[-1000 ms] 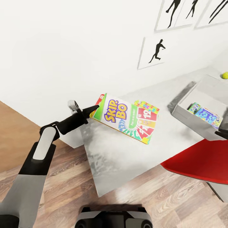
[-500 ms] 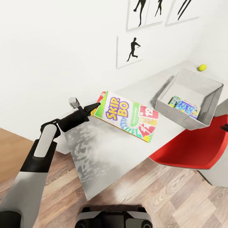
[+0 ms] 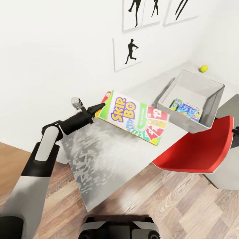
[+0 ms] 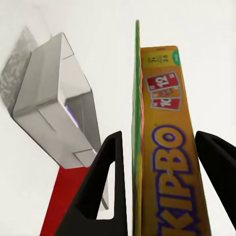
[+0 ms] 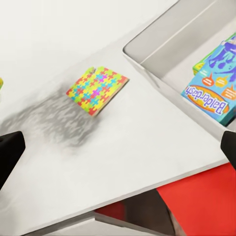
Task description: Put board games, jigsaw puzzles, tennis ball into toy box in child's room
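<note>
My left gripper (image 3: 99, 109) is shut on the end of the green-red-yellow Skip-Bo board game (image 3: 136, 118), which hangs tilted above the light-grey table (image 3: 99, 159). In the left wrist view the board game (image 4: 167, 147) stands edge-on between the two fingers (image 4: 110, 187). The toy box (image 3: 212, 99) sits just beyond its far end and holds a blue board game (image 3: 187, 111). The tennis ball (image 3: 203, 68) lies on the table behind the toy box. A jigsaw puzzle (image 5: 97, 89) lies flat on the table beside the toy box (image 5: 187, 44). My right gripper (image 5: 118, 150) is open with nothing between its fingers.
A red chair (image 3: 196, 146) stands against the table's front edge, under the toy box corner. The white wall with black athlete pictures (image 3: 130, 53) runs along the back of the table. Wood-plank floor (image 3: 172, 205) lies in front of me.
The whole view has swung, bringing the toy box and ball further into the picture. The held Skip-Bo box now sits closer to the toy box. The left gripper's hold is unchanged.
</note>
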Robot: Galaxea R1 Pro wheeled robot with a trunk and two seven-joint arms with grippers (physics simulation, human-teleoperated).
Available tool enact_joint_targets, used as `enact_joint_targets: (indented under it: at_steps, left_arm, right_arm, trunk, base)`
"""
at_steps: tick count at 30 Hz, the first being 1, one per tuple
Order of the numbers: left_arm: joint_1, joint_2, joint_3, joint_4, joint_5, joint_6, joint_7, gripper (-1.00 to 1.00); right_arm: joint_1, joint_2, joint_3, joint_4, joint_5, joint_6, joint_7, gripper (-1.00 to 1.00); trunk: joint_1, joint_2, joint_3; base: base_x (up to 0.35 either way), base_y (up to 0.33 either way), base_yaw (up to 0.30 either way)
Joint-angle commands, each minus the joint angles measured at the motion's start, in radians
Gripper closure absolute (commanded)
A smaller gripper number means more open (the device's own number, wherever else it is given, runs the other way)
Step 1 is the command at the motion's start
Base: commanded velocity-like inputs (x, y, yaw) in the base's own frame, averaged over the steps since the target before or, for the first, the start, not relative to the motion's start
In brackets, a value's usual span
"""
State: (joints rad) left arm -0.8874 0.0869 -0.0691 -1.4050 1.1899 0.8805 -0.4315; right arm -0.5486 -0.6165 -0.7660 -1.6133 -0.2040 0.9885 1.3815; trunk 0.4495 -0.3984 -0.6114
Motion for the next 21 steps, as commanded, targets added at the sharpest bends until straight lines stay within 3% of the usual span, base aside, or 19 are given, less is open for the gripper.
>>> enact_joint_targets:
  at_steps: [1,7,12,21]
  left_arm:
    - [-0.012,-0.001,-0.001,0.002,-0.001,0.003,0.001,1.00]
    - [-0.062,-0.014,-0.008,0.012,0.013,0.015,0.038,1.00]
    - [-0.124,-0.047,-0.013,0.028,0.052,0.033,0.132,1.00]
    - [-0.147,-0.075,-0.017,0.027,0.076,0.039,0.217,1.00]
  right_arm:
    - [0.000,0.001,0.000,0.000,-0.001,0.002,0.001,-1.00]
    - [0.010,0.009,-0.004,0.001,0.003,-0.015,-0.002,-1.00]
    - [0.051,0.038,-0.024,0.003,0.010,-0.031,-0.035,-1.00]
    - [0.088,0.064,-0.051,0.012,0.015,-0.043,-0.107,-1.00]
  trunk:
    - [0.001,-0.002,-0.001]
    - [0.001,-0.002,-0.001]
    - [0.001,-0.002,-0.001]
    - [0.001,-0.002,-0.001]
  base:
    - [0.000,0.000,-0.018]
    - [0.000,0.000,-0.011]
    - [0.000,0.000,-0.031]
    - [0.000,0.000,-0.151]
